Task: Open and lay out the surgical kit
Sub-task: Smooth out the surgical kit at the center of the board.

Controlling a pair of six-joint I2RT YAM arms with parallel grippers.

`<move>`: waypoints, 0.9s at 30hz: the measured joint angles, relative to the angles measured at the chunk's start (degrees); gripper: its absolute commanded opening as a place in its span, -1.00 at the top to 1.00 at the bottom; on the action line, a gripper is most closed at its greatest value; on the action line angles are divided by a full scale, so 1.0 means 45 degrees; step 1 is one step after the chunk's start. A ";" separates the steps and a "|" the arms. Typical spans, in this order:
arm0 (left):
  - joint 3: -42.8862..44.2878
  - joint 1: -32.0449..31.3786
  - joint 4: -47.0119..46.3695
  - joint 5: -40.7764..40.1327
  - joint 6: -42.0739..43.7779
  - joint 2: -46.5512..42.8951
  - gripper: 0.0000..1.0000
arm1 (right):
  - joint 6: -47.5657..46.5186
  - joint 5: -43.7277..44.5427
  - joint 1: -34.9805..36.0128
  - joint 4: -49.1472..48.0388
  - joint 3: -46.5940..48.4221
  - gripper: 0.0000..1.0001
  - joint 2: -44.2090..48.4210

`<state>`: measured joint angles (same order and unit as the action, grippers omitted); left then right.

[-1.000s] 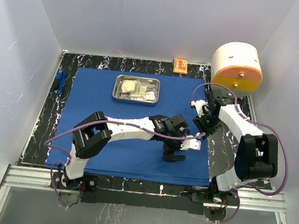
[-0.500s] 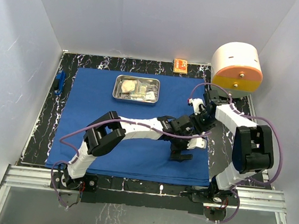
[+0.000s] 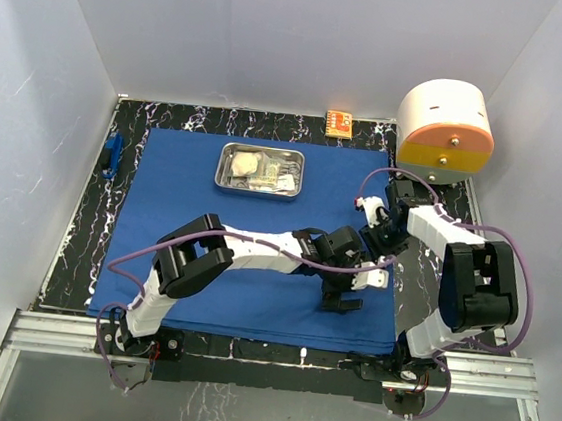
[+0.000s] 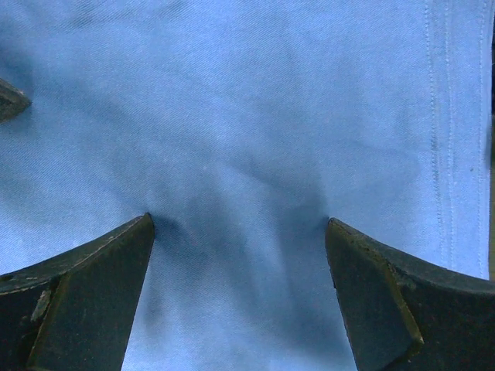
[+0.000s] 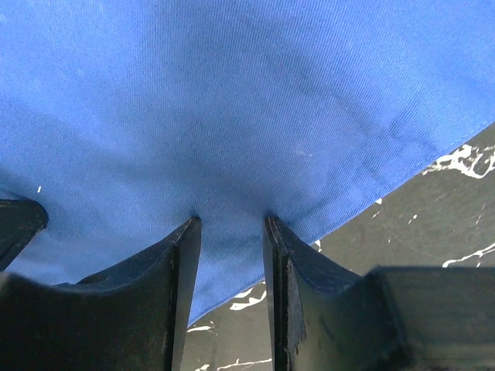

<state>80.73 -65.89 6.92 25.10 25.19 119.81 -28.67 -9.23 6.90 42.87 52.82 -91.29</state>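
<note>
One blue drape [image 3: 181, 200], one steel tray [image 3: 255, 192].

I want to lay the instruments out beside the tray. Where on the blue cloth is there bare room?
Bare cloth lies left of the steel tray, down to the left arm's elbow, and between tray and right tool. The near right corner is crowded: left tool and right tool sit close together.
</note>
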 measured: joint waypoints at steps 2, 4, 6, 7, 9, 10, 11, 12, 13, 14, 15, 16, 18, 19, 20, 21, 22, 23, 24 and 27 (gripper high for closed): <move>-0.0039 -0.0151 -0.0102 0.0049 -0.0092 -0.0015 -0.79 | -0.0058 0.0126 -0.0058 0.0146 -0.0112 0.23 0.0126; -0.0029 -0.0316 -0.0102 0.0151 -0.0175 -0.0015 -0.80 | -0.0146 0.0316 -0.0112 0.0432 -0.0170 0.19 0.0248; 0.0092 -0.0447 0.0107 0.0194 -0.0223 -0.0015 -0.82 | -0.0248 0.0602 -0.0170 0.0719 -0.0165 0.16 0.0374; 0.0194 -0.0505 0.0325 0.0199 -0.0253 -0.0015 -0.83 | -0.0296 0.0816 -0.0228 0.0908 -0.0136 0.15 0.0427; 0.0423 -0.0622 0.0811 0.0136 -0.0277 -0.0015 -0.85 | -0.0325 0.1069 -0.0364 0.1297 0.0097 0.12 0.0442; 0.0505 -0.0661 0.0991 0.0073 -0.0272 -0.0015 -0.86 | -0.0325 0.1103 -0.0403 0.1443 0.0262 0.11 0.0442; 0.0612 -0.0724 0.1219 -0.0049 -0.0257 -0.0015 -0.87 | -0.0316 0.1117 -0.0447 0.1579 0.0505 0.11 0.0442; 0.0724 -0.0763 0.1443 -0.0175 -0.0238 -0.0015 -0.88 | -0.0306 0.1107 -0.0466 0.1627 0.0772 0.10 0.0442; 0.0850 -0.0797 0.1676 -0.0287 -0.0209 -0.0015 -0.89 | -0.0272 0.1088 -0.0476 0.1627 0.1039 0.10 0.0437; 0.1035 -0.0806 0.1943 -0.0432 -0.0170 -0.0015 -0.89 | -0.0243 0.1049 -0.0476 0.1613 0.1365 0.10 0.0432; 0.1234 -0.0816 0.2186 -0.0549 -0.0136 -0.0015 -0.89 | -0.0189 0.1010 -0.0476 0.1554 0.1622 0.11 0.0403; 0.1452 -0.0816 0.2404 -0.0709 -0.0058 -0.0015 -0.90 | -0.0117 0.0962 -0.0476 0.1511 0.1836 0.11 0.0350; 0.1836 -0.0811 0.2739 -0.1035 0.0044 -0.0034 -0.90 | 0.0121 0.0758 -0.0471 0.1316 0.2390 0.11 0.0068; 0.2006 -0.0792 0.2909 -0.1268 0.0126 -0.0083 -0.90 | 0.0223 0.0661 -0.0471 0.1185 0.2618 0.12 -0.0097; 0.2074 -0.0748 0.3011 -0.1433 0.0175 -0.0155 -0.90 | 0.0389 0.0505 -0.0471 0.1005 0.2880 0.12 -0.0340; 0.2103 -0.0646 0.3206 -0.1632 0.0233 -0.0321 -0.90 | 0.0515 0.0345 -0.0461 0.0826 0.3157 0.12 -0.0602; 0.2103 -0.0529 0.3356 -0.1768 0.0272 -0.0476 -0.90 | 0.0699 0.0175 -0.0432 0.0646 0.3492 0.12 -0.0913; 0.2098 -0.0340 0.3560 -0.1860 0.0282 -0.0695 -0.90 | 0.0806 0.0058 -0.0384 0.0486 0.3725 0.12 -0.1137; 0.2079 -0.0068 0.3740 -0.1933 0.0272 -0.0971 -0.90 | 0.0918 -0.0034 -0.0355 0.0272 0.3993 0.12 -0.1384; 0.1977 0.1185 0.4065 -0.2113 0.0204 -0.2079 -0.90 | 0.1258 -0.0243 -0.0170 -0.0316 0.4711 0.13 -0.2035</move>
<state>89.62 -60.55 25.21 15.59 26.11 110.45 -23.00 -10.33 6.13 41.45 74.02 -100.44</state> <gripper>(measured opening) 0.948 0.442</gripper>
